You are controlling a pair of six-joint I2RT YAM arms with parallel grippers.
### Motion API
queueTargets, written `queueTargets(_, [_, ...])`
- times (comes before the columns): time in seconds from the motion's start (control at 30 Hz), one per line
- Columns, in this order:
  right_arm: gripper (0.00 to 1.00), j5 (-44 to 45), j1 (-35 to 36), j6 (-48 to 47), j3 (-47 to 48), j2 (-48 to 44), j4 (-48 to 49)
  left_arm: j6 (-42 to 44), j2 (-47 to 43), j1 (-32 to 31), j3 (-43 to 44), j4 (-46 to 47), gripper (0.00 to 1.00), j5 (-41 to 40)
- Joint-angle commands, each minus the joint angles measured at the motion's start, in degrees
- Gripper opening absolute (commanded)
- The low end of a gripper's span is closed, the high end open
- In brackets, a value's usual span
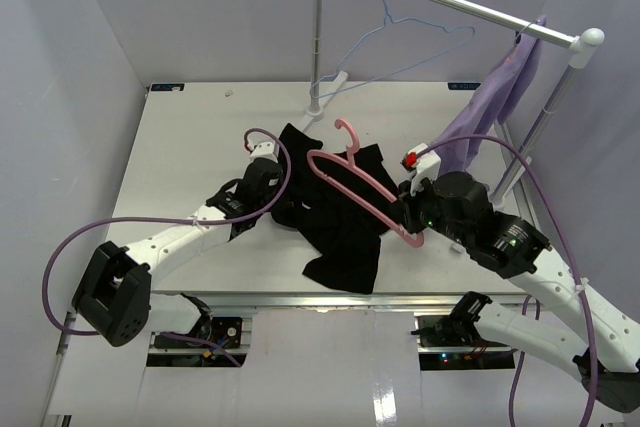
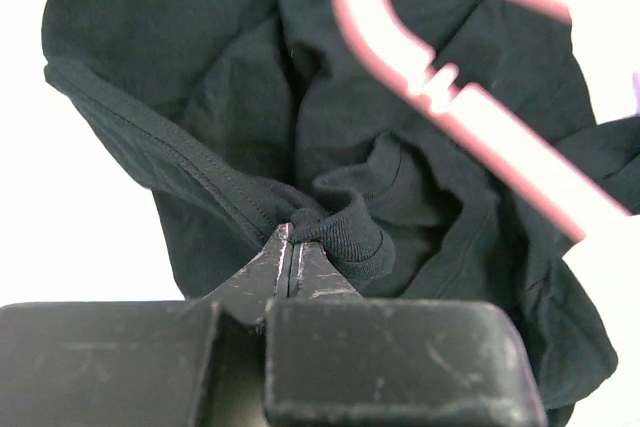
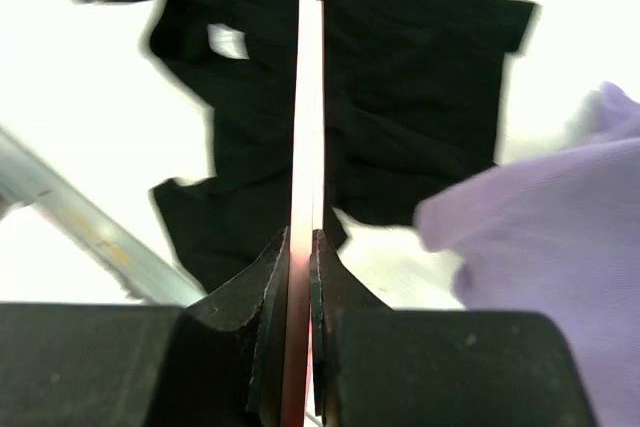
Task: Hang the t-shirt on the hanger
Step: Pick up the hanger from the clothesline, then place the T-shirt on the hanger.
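1. Right gripper (image 3: 301,247), nearest the front edge on the right. Its jaws are pressed narrow on the pink plastic clothes hanger (image 3: 308,97), gripping one shoulder arm close to its near-right end.
2. Left gripper (image 2: 290,245), slightly farther back on the left. Its jaws are closed flat on a stitched, rolled edge of the black soft cloth t-shirt (image 2: 190,97); whether this is collar or hem cannot be told.
3. The t-shirt lies crumpled on the white worktop (image 1: 190,137) between the two grippers, one corner reaching toward the front edge.
4. Governing relation: the hanger's long axis runs diagonally from the right jaws at near-right to far-left, crossing over the shirt.
   - The free shoulder end points toward the left jaws and the pinched edge, and the hook turns to the far side.
   - That end is near the edge but inside no opening.
   - Whether the hanger touches the cloth cannot be told.
5. Judgement: threading calls for the left arm, nearer the edge, to spread it while the right arm drives the hanger along its own axis. Bunched folds are the likely obstruction.
6. Farther back on the right, a lavender-purple garment (image 1: 495,102) hangs just beside the right arm and could snag.
7. Farthest, a metal rail (image 1: 460,2) on white posts carries a thin light-blue wire hanger (image 1: 388,9), well apart from the work.
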Motion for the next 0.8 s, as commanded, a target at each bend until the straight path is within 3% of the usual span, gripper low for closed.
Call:
queueTargets(0.0, [0.08, -11.7, 0.6, -2.2, 0.2, -2.9, 6.1, 0.4, -0.8, 1.9, 4.2, -1.2, 0.0, 2.4])
queueTargets(0.77, [0.08, -12.6, 0.8, 0.2, -1.9, -14.2, -1.1, 1.8, -1.8, 8.2, 9.9, -7.3, 0.0, 3.8])
